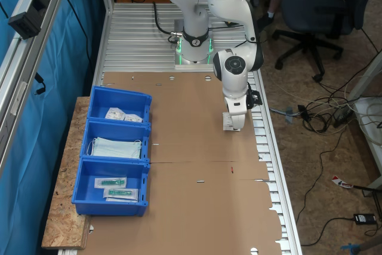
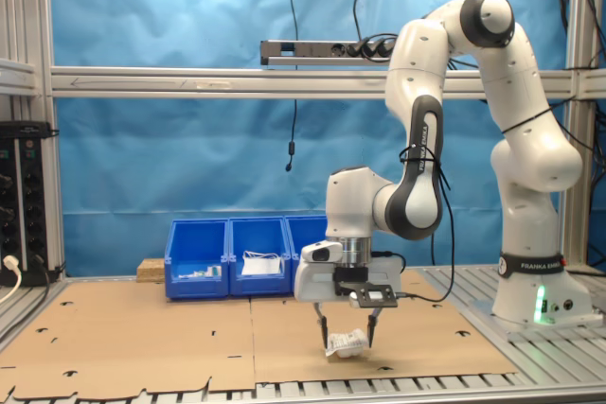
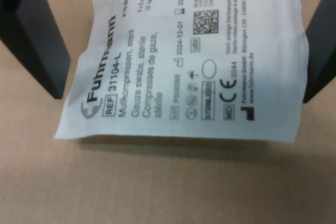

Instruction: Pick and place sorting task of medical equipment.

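The medical equipment is a flat white sealed packet (image 3: 189, 56) with dark print. It sits bowed and tilted between the two dark fingers (image 3: 31, 35) of my gripper (image 2: 347, 336), on the brown cardboard (image 2: 142, 338). Both fingertips stand beside the packet's opposite edges, and a shadow lies under it. In the second exterior view the packet (image 2: 346, 342) looks crumpled between the fingertips. In the first exterior view my gripper (image 1: 233, 125) hangs over the cardboard near the table's rail edge, far from the bins.
Three joined blue bins (image 1: 110, 207) stand along the first exterior view's left. One holds white packets (image 1: 122, 114), one pale blue masks (image 1: 116, 147), one clear packets with green sticks (image 1: 113, 186). The arm's base (image 1: 194, 52) rises behind the cardboard. An office chair (image 1: 310, 10) stands off the table.
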Robot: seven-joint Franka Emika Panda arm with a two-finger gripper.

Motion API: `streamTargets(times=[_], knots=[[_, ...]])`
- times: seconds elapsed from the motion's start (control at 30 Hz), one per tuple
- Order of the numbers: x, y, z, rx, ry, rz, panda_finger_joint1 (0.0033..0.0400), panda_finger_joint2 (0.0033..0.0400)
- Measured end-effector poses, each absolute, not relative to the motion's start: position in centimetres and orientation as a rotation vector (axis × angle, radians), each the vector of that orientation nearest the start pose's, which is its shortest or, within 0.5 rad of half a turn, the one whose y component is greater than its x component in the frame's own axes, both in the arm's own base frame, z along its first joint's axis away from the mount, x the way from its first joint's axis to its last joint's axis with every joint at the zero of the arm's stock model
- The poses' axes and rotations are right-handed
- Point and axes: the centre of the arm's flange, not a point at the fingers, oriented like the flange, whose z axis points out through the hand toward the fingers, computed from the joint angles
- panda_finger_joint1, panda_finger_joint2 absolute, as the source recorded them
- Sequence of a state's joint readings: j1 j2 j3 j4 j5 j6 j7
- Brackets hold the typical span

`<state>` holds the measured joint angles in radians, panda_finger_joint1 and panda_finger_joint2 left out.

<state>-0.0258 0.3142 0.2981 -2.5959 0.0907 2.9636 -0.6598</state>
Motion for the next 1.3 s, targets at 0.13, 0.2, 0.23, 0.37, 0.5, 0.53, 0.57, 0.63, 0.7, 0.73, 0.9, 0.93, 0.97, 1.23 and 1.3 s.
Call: streamTargets(times=[0.13, 0.2, 0.23, 0.37, 0.5, 0.53, 0.57, 0.63, 0.7, 0.73, 0.9, 0.93, 0.97, 1.23, 1.3], knots=[[42.1, 12.2, 15.3, -2.785, -1.220, -0.113, 0.0400, 0.0400], [42.1, 12.2, 15.2, -2.784, -1.220, -0.110, 0.0400, 0.0400], [42.0, 12.2, 15.1, -2.783, -1.219, -0.107, 0.0400, 0.0400], [41.9, 12.2, 14.8, -2.781, -1.217, -0.096, 0.0400, 0.0400], [41.8, 12.2, 14.6, -2.780, -1.216, -0.090, 0.0400, 0.0400], [41.8, 12.2, 14.6, -2.780, -1.216, -0.089, 0.0400, 0.0400], [41.8, 12.2, 14.5, -2.779, -1.216, -0.088, 0.0400, 0.0400], [41.8, 12.2, 14.5, -2.779, -1.215, -0.087, 0.0400, 0.0400], [41.8, 12.2, 14.5, -2.779, -1.214, -0.085, 0.0400, 0.0400], [41.8, 12.2, 14.4, -2.779, -1.214, -0.085, 0.0400, 0.0400], [41.7, 12.1, 14.3, -2.779, -1.213, -0.082, 0.0400, 0.0400], [41.7, 12.1, 14.3, -2.779, -1.212, -0.081, 0.0400, 0.0400], [41.7, 12.1, 14.3, -2.779, -1.212, -0.081, 0.0400, 0.0400], [41.8, 12.0, 14.3, -2.783, -1.208, -0.080, 0.0400, 0.0400], [41.8, 11.9, 14.3, -2.784, -1.206, -0.080, 0.0400, 0.0400]])
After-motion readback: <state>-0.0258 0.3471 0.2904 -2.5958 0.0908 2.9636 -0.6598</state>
